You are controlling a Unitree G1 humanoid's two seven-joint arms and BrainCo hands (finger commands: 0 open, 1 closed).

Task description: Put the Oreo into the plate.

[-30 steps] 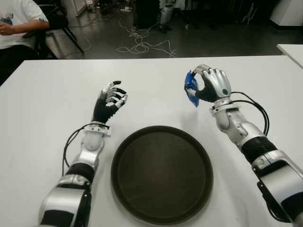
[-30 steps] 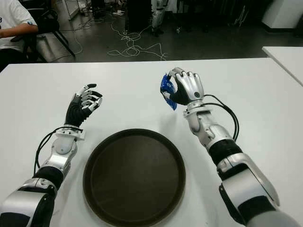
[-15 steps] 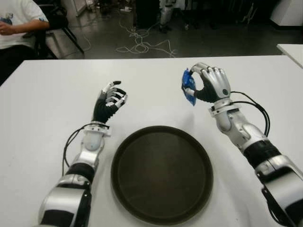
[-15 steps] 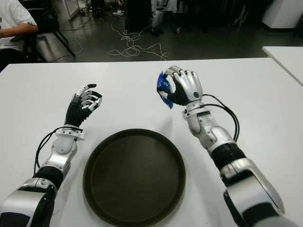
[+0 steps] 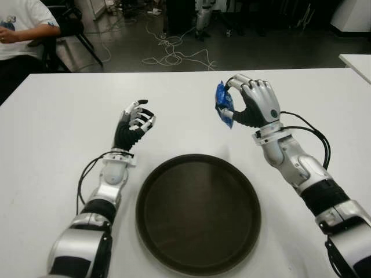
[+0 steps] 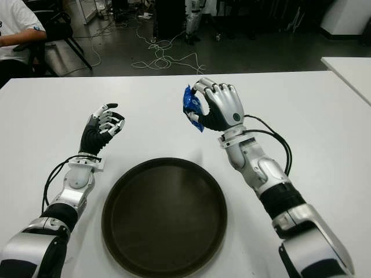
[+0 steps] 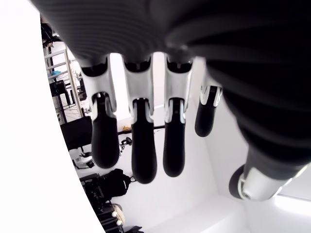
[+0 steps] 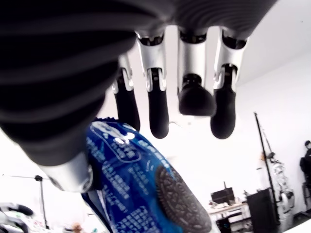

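Beyond the far rim of the dark round plate (image 5: 198, 214), toward its right side, the right hand (image 5: 255, 103) is held up above the white table (image 5: 52, 133). A blue Oreo packet (image 5: 223, 105) is pinched in it — the packet is gripped between the thumb and the curled fingers (image 8: 156, 102), and it stands out from the side of the hand that faces the plate's centre line. In the right wrist view the packet's printed biscuit and white lettering are seen close under the palm, with the thumb pressed on the wrapper. The packet is clear of the table and is not over the plate; it is seen just past the plate's far edge.

The plate is set flat on the table between the two forearms, and nothing is held in it.

To the left of the plate, past its far-left rim, the left hand (image 5: 134, 125) is raised with its palm turned inward. Its fingers (image 7: 142, 145) are loosely bent and slightly spread, and nothing is held — in the left wrist view only bare fingertips are shown.

Far beyond the plate, at the table's far left corner, a seated person (image 5: 22, 28) in a white shirt is partly seen, and loose cables (image 5: 174, 57) are strewn on the dark floor behind the table.
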